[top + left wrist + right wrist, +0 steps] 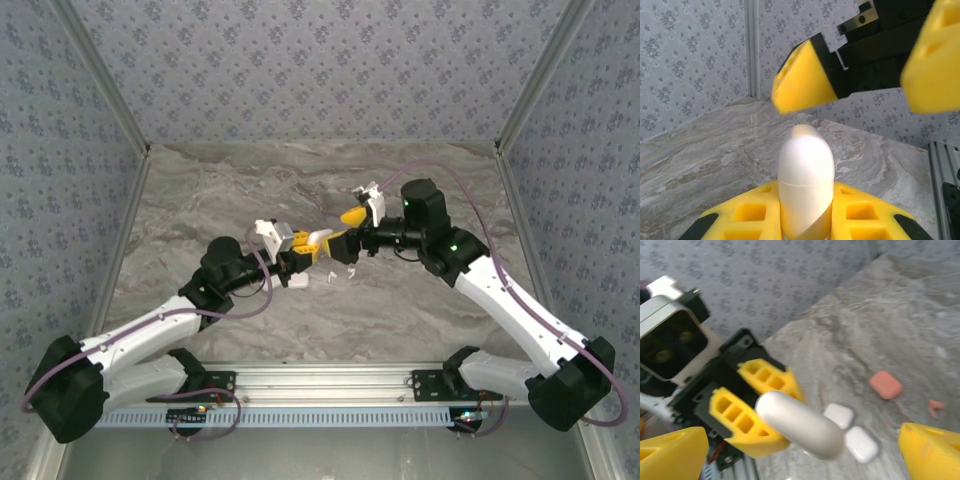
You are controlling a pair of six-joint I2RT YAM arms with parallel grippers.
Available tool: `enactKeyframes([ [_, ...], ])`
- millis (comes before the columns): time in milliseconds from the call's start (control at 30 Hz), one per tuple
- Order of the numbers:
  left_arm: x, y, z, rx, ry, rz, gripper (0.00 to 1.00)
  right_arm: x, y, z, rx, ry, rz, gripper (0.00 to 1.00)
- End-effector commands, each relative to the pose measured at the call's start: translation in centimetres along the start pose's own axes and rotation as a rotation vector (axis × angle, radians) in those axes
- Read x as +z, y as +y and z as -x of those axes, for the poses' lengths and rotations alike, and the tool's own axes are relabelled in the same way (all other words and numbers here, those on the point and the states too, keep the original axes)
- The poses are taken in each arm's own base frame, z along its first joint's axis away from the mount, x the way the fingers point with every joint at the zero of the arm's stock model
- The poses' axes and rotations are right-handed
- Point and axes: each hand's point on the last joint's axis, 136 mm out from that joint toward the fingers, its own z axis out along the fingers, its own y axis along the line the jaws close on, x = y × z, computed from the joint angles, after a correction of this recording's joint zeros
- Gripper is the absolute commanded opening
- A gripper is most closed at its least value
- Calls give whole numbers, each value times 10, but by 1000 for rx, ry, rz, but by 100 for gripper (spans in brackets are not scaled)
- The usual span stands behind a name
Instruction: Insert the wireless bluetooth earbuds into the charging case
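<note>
Your left tool [805, 217] clamps white charging case [805, 165], lid apparently shut, frame centre. Your right tool [870, 70] spread wide opposite. Red earbud [935, 407] lies on worktop [900, 330], lower right; nothing inserted yet.

The left claw [787, 416] grips a white charging case [807, 429] near two white cases [860, 444].

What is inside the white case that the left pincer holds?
The white case, gripped in the left pincer, is closed; only its shell and lid seam show. Whatever it contains is hidden by the lid.
</note>
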Motion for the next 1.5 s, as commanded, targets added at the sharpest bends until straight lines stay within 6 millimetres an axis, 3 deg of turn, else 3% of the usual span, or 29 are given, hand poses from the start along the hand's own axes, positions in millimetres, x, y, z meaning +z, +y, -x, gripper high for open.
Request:
enactKeyframes([
  [0, 2, 12, 18, -1, -21, 67, 0, -30, -31, 18, 6, -112, -200, 100],
  [133, 0, 50, 4, -122, 41, 150, 0, -53, -61, 15, 117, -210, -281, 100],
  [367, 0, 120, -30, -330, 203, 273, 0, -67, -96, -19, 310, -224, -364, 100],
  [567, 0, 186, -77, -559, 390, 447, 0, -67, -110, -39, 401, -219, -395, 100],
  [667, 3, 209, -102, -649, 462, 500, 0, -68, -112, -45, 404, -199, -413, 100],
  [933, 15, 248, -158, -817, 577, 508, 0, -69, -119, -58, 414, -159, -464, 100],
  [1133, 16, 262, -182, -863, 621, 537, 0, -70, -122, -67, 427, -131, -487, 100],
  [1233, 16, 265, -192, -878, 642, 544, 5, -70, -124, -70, 422, -120, -501, 100],
  [1367, 12, 272, -207, -902, 654, 568, 21, -72, -128, -72, 415, -110, -527, 100],
  [1467, 9, 276, -212, -913, 658, 578, 28, -72, -128, -70, 403, -110, -527, 100],
])
